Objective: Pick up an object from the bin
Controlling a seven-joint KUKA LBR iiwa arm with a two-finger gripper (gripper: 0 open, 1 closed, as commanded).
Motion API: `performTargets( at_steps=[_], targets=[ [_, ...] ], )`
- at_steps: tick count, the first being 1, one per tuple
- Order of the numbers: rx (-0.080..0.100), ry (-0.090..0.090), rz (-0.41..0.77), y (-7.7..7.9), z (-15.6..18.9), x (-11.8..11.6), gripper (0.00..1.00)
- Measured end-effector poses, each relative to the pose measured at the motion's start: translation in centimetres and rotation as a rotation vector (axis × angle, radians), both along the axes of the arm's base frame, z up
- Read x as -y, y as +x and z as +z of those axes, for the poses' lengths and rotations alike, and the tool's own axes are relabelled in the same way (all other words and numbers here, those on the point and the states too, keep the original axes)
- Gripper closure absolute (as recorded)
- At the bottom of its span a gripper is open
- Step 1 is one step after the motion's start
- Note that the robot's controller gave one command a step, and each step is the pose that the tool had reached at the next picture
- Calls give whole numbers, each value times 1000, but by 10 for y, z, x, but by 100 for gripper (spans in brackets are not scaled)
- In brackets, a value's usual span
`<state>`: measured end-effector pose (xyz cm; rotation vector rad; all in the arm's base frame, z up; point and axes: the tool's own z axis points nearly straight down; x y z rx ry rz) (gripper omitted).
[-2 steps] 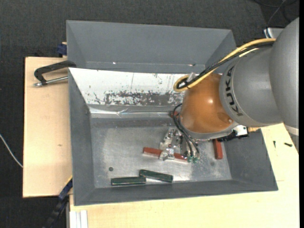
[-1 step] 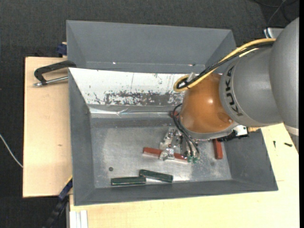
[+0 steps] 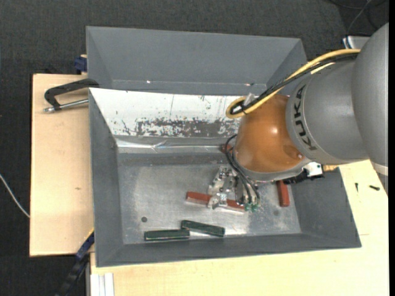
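Your gripper sits low over the reddish-brown bar lying flat mid-floor in the bin; parted or closed, you can't tell. That bar looks light, stiff and thin, so pinch across its narrow middle.

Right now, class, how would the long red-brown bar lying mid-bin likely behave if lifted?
The red-brown bar looks straight and flat, so probably stiff and unlikely to roll. It is slim, so likely light. Held off-centre, its long end might dip.
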<state>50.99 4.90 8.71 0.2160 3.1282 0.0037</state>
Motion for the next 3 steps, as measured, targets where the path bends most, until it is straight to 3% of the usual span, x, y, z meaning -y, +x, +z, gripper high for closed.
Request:
performTargets(
  at_steps=[3],
  targets=[
    [0, 0, 0, 1, 32, -1, 100]
  ],
)
